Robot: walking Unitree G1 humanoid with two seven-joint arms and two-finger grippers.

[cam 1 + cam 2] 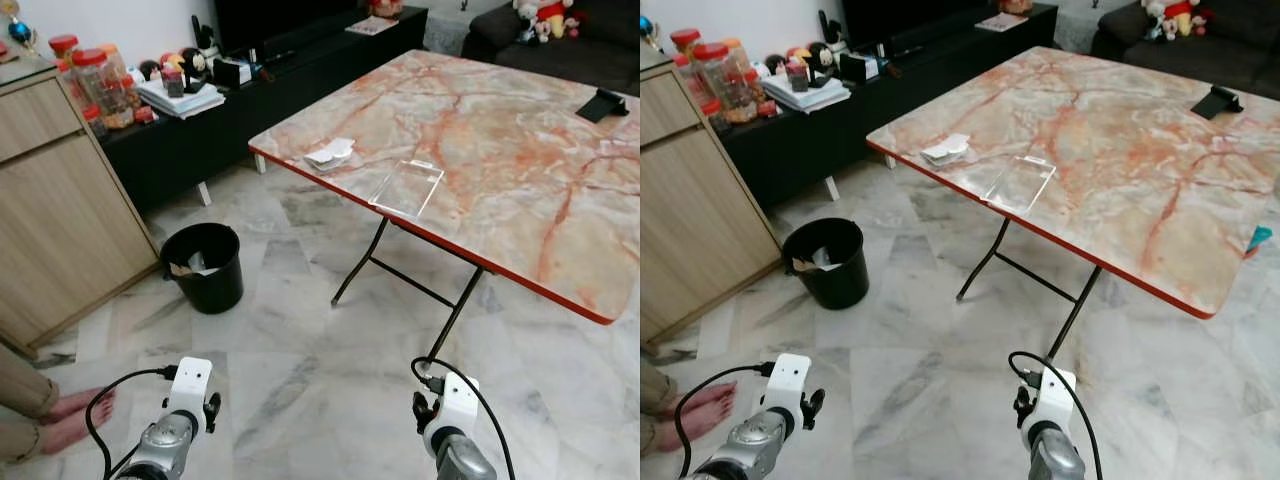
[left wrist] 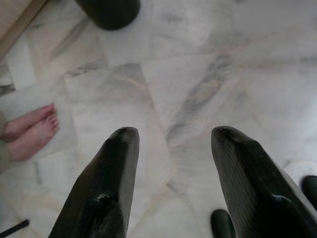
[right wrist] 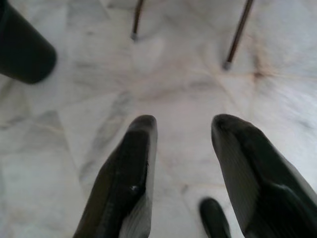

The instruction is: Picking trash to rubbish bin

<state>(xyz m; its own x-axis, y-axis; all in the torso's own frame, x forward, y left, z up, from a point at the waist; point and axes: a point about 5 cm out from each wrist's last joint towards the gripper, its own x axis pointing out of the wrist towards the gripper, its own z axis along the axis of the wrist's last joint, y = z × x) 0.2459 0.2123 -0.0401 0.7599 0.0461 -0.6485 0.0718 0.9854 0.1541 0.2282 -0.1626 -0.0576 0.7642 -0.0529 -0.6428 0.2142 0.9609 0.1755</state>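
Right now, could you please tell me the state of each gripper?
Left gripper: open, holding nothing, above the floor.
Right gripper: open, holding nothing, above the floor.

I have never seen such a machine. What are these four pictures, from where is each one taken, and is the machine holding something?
This is a walking humanoid robot with two silver arms. The two wide pictures come from a camera on its head, looking forward and down. They show a marble-patterned folding table. Near its edge lie a crumpled white paper and a clear plastic tray; a black phone stand sits at the far side. A black rubbish bin stands on the floor with some trash inside. A person's bare feet are at the left.

The other two pictures come from cameras on the wrists. The left gripper and the right gripper each show two black fingers, open above the tiled floor. Both hold nothing.
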